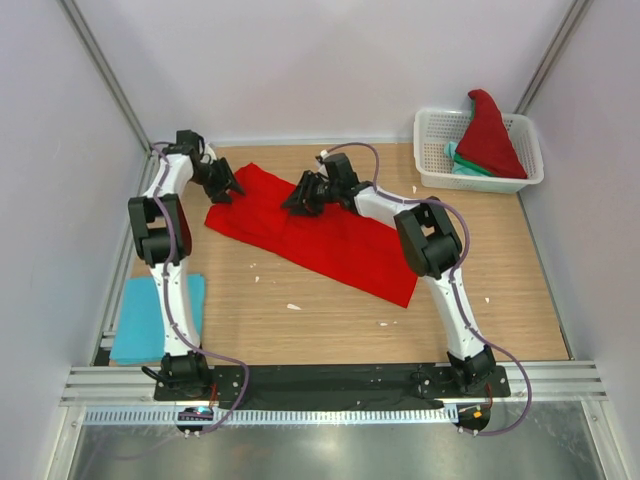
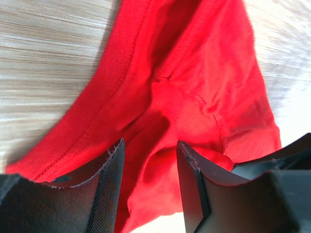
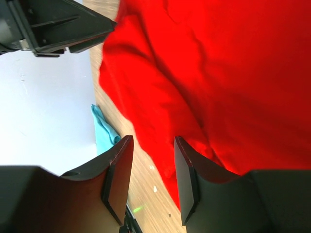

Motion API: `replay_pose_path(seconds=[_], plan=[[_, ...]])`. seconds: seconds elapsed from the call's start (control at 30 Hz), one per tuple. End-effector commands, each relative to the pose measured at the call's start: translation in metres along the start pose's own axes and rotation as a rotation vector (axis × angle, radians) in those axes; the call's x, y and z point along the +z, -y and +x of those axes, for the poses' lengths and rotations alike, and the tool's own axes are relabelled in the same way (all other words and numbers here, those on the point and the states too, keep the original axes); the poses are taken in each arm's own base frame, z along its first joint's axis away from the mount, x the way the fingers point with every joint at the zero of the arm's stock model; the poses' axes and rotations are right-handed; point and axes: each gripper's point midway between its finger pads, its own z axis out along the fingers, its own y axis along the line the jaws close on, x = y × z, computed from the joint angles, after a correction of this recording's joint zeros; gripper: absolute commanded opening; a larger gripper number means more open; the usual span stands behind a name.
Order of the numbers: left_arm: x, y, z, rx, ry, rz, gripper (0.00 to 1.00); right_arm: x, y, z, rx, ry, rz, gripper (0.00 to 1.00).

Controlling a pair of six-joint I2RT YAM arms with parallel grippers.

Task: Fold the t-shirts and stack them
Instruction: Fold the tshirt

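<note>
1. Table (image 1: 330, 320): wooden top that carries all the items below.
2. Red t-shirt (image 1: 300, 235): lies spread flat at the table centre, with its long axis running from far left to near right. Both grippers are at its far-left end.
3. Basket (image 1: 432, 140): white lattice, at the far-right corner of the table, well apart from the spread shirt.
4. Light blue t-shirt (image 1: 140, 320): lies flat at the near-left table edge and is partly covered by the left arm.
5. Second red t-shirt (image 1: 490, 135): bunched in the basket, rising above the rim. A teal-green t-shirt (image 1: 466, 166) lies beneath it.
6. Left gripper (image 1: 232, 190): at the far-left corner of the spread shirt. In the left wrist view its fingers (image 2: 109, 189) stand moderately apart. Red cloth with a ribbed hem fills the gap, and no pinch is visible.
7. Right gripper (image 1: 293, 203): over the shirt's far edge, near the left gripper. In the right wrist view its fingers (image 3: 116, 179) stand narrowly apart over the shirt's edge. Bare wood shows in the gap and nothing is held.
</note>
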Motion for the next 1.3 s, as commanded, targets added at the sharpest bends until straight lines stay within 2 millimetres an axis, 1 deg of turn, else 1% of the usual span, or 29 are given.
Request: replay_pose_path(seconds=[0.0,0.13,0.2,0.33,0.37,0.47,0.53,0.57,0.63,0.67,0.77,0.9,0.93,0.97,1.0,1.03,1.1,1.13,1.17,1.2,1.23,1.27], plan=[[-0.008,0.021,-0.007,0.046,0.029,0.05,0.48,-0.001,-0.011,-0.002,-0.017,0.007,-0.01,0.45],[-0.003,0.02,-0.006,0.059,0.027,0.039,0.48,-0.005,-0.009,-0.001,-0.032,0.011,-0.002,0.45],[0.002,0.019,-0.003,0.06,0.014,0.042,0.46,-0.004,-0.005,0.001,-0.03,0.006,0.004,0.45],[0.007,0.019,-0.002,0.044,0.004,0.053,0.37,-0.001,-0.004,0.001,-0.018,0.004,0.003,0.43],[0.007,0.02,-0.001,0.043,0.004,0.054,0.32,0.001,-0.003,0.0,-0.017,0.004,0.003,0.43],[0.008,0.021,-0.003,0.032,0.006,0.063,0.27,0.004,-0.007,-0.003,-0.019,0.005,-0.009,0.41],[0.008,0.023,-0.002,0.027,0.004,0.069,0.27,0.004,-0.008,-0.005,-0.018,0.008,-0.011,0.4],[0.006,0.024,-0.003,0.028,0.007,0.071,0.27,0.004,-0.005,-0.001,-0.008,-0.004,0.004,0.4],[0.006,0.024,-0.003,0.027,0.005,0.069,0.28,0.003,-0.004,-0.001,-0.006,-0.005,0.007,0.4],[0.006,0.023,-0.002,0.029,0.004,0.069,0.31,0.003,-0.002,0.0,-0.004,-0.006,0.01,0.4],[0.004,0.024,0.0,0.031,0.0,0.067,0.36,0.005,-0.001,0.001,-0.005,-0.007,0.013,0.4],[0.001,0.025,0.001,0.038,-0.001,0.068,0.35,0.009,0.002,0.001,0.014,-0.006,0.011,0.4],[0.001,0.024,0.002,0.036,-0.002,0.066,0.34,0.011,0.003,0.0,0.015,-0.004,0.006,0.39],[-0.001,0.026,0.001,0.038,0.004,0.07,0.31,0.012,-0.001,-0.002,0.005,0.007,-0.012,0.38],[-0.001,0.026,0.001,0.038,0.003,0.071,0.31,0.013,-0.005,-0.005,0.009,0.013,-0.02,0.37],[-0.002,0.027,0.0,0.036,0.007,0.073,0.29,0.015,-0.003,-0.005,0.016,0.013,-0.022,0.36],[0.001,0.029,-0.002,0.022,0.009,0.088,0.25,0.015,-0.006,-0.008,0.02,0.023,-0.031,0.3],[0.001,0.031,-0.002,0.017,0.01,0.095,0.21,0.015,-0.005,-0.009,0.02,0.028,-0.027,0.26],[0.002,0.031,-0.004,0.009,0.014,0.098,0.19,0.014,-0.005,-0.009,0.023,0.034,-0.022,0.18],[0.004,0.03,-0.004,-0.008,0.012,0.101,0.16,0.012,0.0,-0.009,0.035,0.041,-0.011,0.13],[0.005,0.031,-0.005,-0.016,0.018,0.102,0.1,0.011,0.001,-0.009,0.039,0.047,-0.008,0.08],[0.007,0.03,-0.008,-0.02,0.032,0.101,0.08,0.006,-0.003,-0.011,0.033,0.061,-0.012,0.01]])
